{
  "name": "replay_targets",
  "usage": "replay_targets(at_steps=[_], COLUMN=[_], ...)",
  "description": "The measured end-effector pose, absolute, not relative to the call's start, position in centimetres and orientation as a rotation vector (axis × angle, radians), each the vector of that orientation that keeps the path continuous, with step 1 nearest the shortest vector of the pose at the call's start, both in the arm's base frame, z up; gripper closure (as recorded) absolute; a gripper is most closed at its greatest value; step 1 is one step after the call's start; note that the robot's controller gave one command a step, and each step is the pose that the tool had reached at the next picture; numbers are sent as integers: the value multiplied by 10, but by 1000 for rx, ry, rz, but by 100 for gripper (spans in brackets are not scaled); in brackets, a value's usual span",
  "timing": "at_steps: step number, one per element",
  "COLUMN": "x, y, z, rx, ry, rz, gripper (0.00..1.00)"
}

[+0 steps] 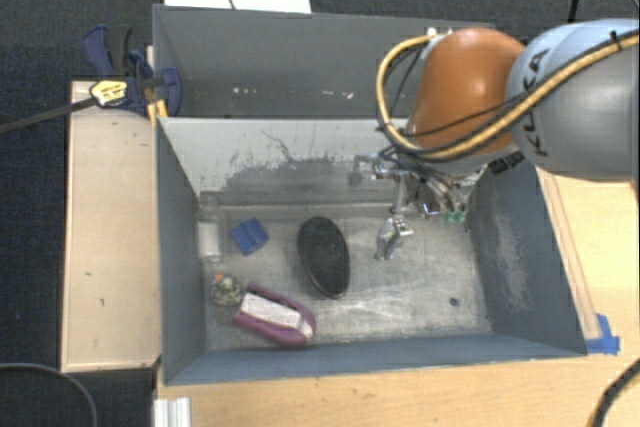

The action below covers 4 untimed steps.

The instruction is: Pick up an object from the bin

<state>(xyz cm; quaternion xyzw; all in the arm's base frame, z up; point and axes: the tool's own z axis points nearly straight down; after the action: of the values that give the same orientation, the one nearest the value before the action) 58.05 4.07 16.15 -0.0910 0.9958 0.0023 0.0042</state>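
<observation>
My gripper [393, 237] hangs over the bin floor right of centre, with bare floor beneath it. The nearest thing is a black oval brush [325, 257], lying just to its left and apart from it. Further left a small blue block [249, 235] rests on the floor. I see nothing held in the gripper.
Near the front left corner lies a purple and white oblong thing [273, 316], with a small mottled ball [225, 290] beside it. A pale clear cylinder [208, 239] stands against the left wall. The arm with its orange cover and cables comes in from the right.
</observation>
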Motion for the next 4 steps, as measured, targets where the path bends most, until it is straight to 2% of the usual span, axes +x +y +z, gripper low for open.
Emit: replay_targets(at_steps=[1,2,3,4], x=[535,532,533,519], y=[74,141,139,122], z=[89,73,74,200], rx=[-581,-182,-185,-225], ry=[3091,3134,3133,3125], rz=[4,5,1,1], gripper=[0,0,100,100])
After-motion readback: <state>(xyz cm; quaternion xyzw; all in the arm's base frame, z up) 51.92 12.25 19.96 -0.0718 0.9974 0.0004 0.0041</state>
